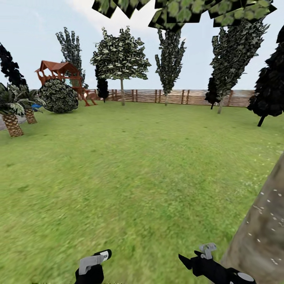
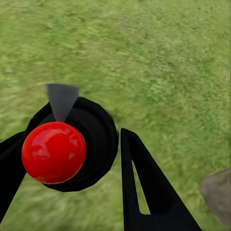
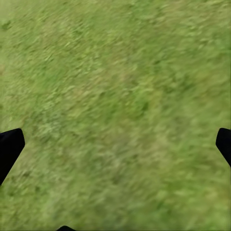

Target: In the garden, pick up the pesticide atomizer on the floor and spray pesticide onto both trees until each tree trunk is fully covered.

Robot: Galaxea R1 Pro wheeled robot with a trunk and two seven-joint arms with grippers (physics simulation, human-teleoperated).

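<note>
Our left tool (image 2: pixel 72 159) grips the pesticide atomizer (image 1: pixel 92 262), its nozzle apparently aimed away from the speckled tree trunk (image 1: pixel 262 232); our right tool (image 3: pixel 115 144) hangs released. We should swing left, away from the trunk, next.

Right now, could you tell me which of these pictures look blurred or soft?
Head view: the brown slatted fence is fairly crisp and the near grass lawn smears. Left wrist view: the black atomizer with its red ball is sharp over blurred grass. Right wrist view: soft grass throughout.
</note>
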